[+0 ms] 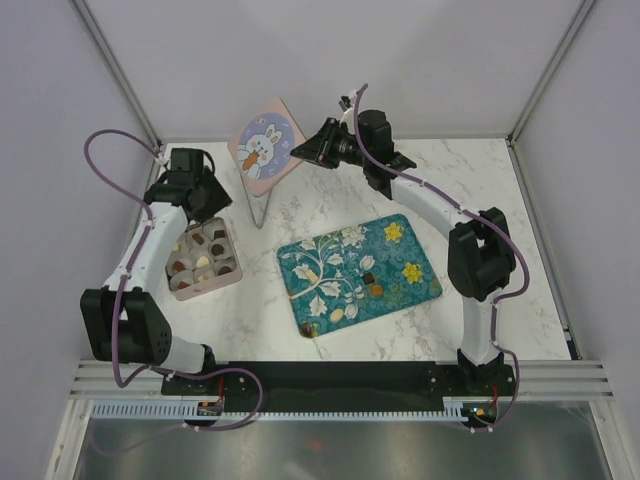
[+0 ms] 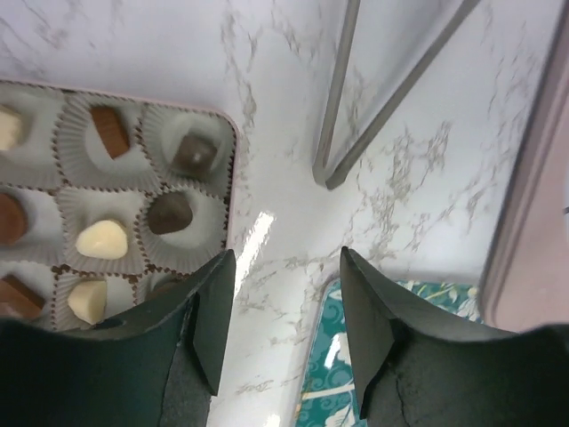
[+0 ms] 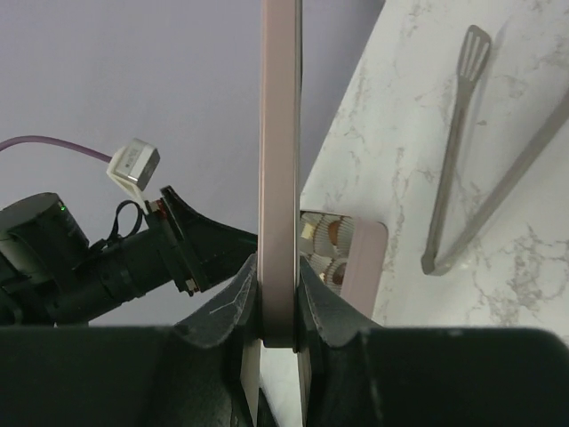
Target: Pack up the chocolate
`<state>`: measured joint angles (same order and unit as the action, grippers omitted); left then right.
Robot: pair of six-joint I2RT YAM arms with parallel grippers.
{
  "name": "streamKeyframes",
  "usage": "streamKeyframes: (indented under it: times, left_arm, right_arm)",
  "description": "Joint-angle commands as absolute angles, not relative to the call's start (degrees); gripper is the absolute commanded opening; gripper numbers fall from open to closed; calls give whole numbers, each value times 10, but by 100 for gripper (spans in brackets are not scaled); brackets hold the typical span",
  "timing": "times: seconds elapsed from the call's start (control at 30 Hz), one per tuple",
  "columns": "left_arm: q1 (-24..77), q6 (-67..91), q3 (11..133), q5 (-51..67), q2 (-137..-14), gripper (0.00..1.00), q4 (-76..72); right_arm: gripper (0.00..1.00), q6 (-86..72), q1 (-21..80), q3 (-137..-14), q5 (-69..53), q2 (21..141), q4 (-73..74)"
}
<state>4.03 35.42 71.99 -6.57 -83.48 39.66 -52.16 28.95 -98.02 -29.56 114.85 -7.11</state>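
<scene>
A pale pink box (image 1: 186, 293) of white paper cups holds several chocolates, dark (image 2: 169, 213), cream-white (image 2: 100, 240) and caramel (image 2: 111, 132). More chocolates (image 1: 372, 283) lie on the teal flowered tray (image 1: 400, 262). My left gripper (image 1: 208, 200) is open and empty, just past the box's far right corner; in its wrist view the gripper (image 2: 286, 267) hangs over bare marble between box and tray. My right gripper (image 1: 297, 150) is shut on the edge of the pink bunny-print lid (image 1: 265, 148), held up on edge above the table's far side; the right wrist view shows the gripper (image 3: 278, 267) clamping the lid (image 3: 280, 133).
Metal tongs (image 1: 262, 205) lie on the marble between the box and the lid, also seen in the left wrist view (image 2: 373, 124) and right wrist view (image 3: 458, 151). The enclosure's walls stand close behind and beside the table.
</scene>
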Motion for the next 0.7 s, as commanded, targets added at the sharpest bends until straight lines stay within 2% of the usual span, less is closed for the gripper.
streamKeyframes:
  times: [0.0,0.27,0.4,0.47,0.5,0.67]
  left_arm:
    - [10,394,753,-115,-800,59,379]
    - [7,378,820,-124,-825,63,302]
    - [2,314,788,-103,-803,63,288]
    - [-39,314,762,-103,-785,63,288]
    - [-54,289,739,-39,-777,64,288]
    - [-174,302,679,44,-734,62,320]
  right_arm:
    - [0,-591,311,-1003,-282,1181,-177]
    - [0,-624,382,-1020,-244,1246,-250]
    - [0,-663,417,-937,-200,1258,-357]
    - [0,-694,437,-911,-180,1264,-435]
    - [0,-701,443,-893,-176,1267,-452]
    - [0,-736,496,-839,-135,1264,-494]
